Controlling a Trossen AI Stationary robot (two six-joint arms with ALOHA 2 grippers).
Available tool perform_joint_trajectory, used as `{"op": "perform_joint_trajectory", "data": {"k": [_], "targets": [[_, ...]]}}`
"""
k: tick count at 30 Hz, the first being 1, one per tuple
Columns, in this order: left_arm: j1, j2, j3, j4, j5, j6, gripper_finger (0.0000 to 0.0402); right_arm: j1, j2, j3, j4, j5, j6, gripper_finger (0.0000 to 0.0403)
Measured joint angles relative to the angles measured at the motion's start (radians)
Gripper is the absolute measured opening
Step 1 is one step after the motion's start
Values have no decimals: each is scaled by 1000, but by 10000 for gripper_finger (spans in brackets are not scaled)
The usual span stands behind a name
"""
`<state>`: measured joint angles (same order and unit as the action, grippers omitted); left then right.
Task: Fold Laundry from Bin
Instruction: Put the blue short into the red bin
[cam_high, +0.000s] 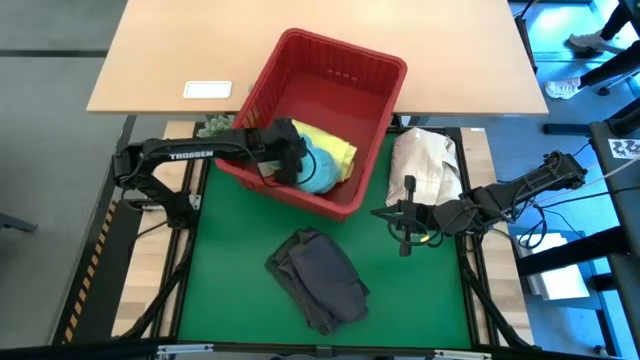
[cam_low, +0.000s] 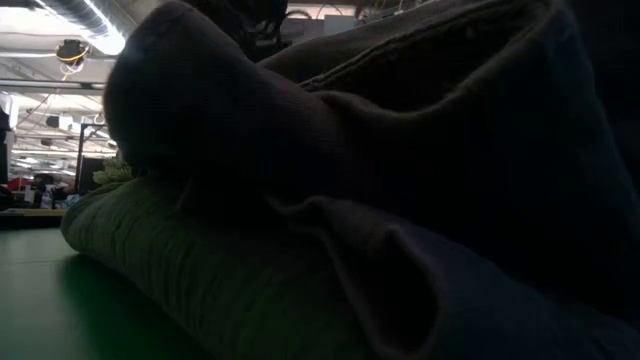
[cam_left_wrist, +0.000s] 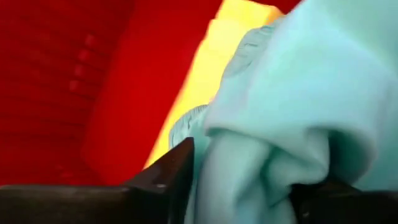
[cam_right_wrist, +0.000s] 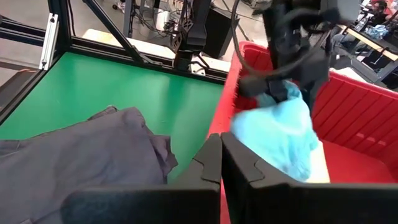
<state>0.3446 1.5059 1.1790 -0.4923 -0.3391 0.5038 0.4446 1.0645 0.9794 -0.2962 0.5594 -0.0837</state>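
Note:
The red bin (cam_high: 340, 42) stands tilted at the far middle of the green mat. In it a light turquoise garment (cam_high: 322, 172) lies bunched on a yellow one (cam_high: 335, 150). My left gripper (cam_high: 298, 165) reaches down into the bin, open, its fingers on either side of a bunch of the turquoise cloth (cam_left_wrist: 298, 93). A dark grey garment (cam_high: 318, 280) lies crumpled on the mat near the front and fills the low view (cam_low: 300, 200). My right gripper (cam_high: 380, 212) hangs shut over the mat's right side, holding nothing. My left gripper comes at the turquoise garment slanting down from the table's left. A thick bunch of the cloth (cam_left_wrist: 249, 174) bulges between its spread fingers (cam_left_wrist: 171, 174) and touches both. The garment rests in the bin on the yellow one (cam_left_wrist: 211, 74).
A cream-white cloth bundle (cam_high: 425, 165) lies at the mat's right, beside the bin. A small green spiky ball (cam_high: 215, 125) sits left of the bin. Beyond the mat stands a wooden table (cam_high: 180, 50) with a white card (cam_high: 208, 89). Bare green mat (cam_high: 230, 250) shows at the left.

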Motion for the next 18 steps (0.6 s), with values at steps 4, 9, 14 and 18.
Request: {"op": "perform_joint_trajectory", "data": {"k": [4,9,14,18], "targets": [[-2,-2,126,-228,91,-59,180,0,0,0,0,2,0,1],[-2,-2,271,-470,175,-103,186,0,0,0,0,2,-2,1],[-12,-2,396,-668,189,-137,187,0,0,0,1,2,-3,1],[-55,-2,502,-764,231,-185,187,0,0,0,1,2,-3,1]]}}
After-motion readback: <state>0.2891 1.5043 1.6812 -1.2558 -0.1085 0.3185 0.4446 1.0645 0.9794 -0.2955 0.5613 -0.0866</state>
